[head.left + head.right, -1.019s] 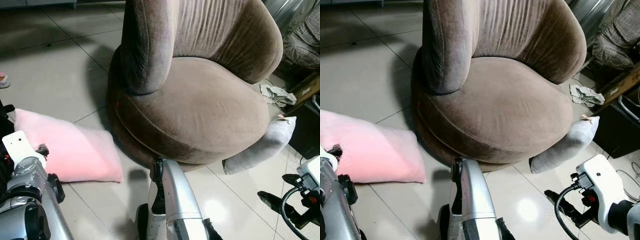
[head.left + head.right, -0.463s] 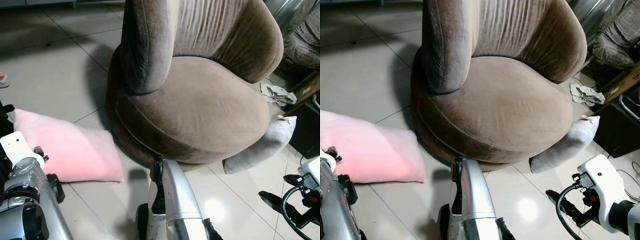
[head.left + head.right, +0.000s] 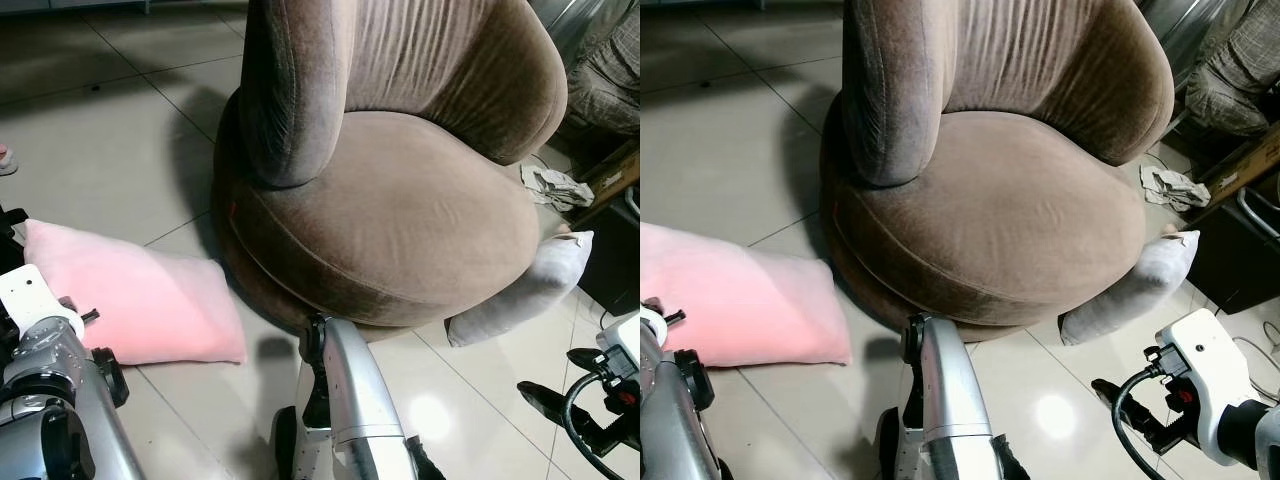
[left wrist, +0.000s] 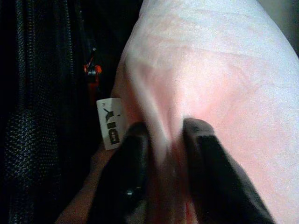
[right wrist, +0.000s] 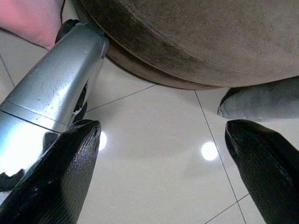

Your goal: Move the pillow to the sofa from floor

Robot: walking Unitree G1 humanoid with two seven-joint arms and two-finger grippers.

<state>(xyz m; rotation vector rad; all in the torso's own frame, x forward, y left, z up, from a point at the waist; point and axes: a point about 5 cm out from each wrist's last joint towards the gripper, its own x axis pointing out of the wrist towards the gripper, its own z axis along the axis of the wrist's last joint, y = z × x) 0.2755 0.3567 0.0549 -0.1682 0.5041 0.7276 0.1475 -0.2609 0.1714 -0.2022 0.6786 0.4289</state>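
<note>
Where pillow [image 3: 140,300] lies, tile floor [image 3: 90,150] gleams.

Silver metal arms, brushed glossy finish, rounded casings. Left arm [image 3: 45,400]: silver segments, black joint rings, white flat plate at wrist, small black screws beside it. Centre limb [image 3: 350,400]: long silver shell, black hinge at top, black joint beneath. Right wrist housing [image 3: 1205,385]: white, rounded, small dark screw holes, red spot under it, black cable [image 3: 1125,410] looping out. Right gripper fingers [image 5: 60,172]: long, black, finely ribbed texture, tapered tips. Left gripper fingers [image 4: 124,182]: black, smooth, glossy.
</note>
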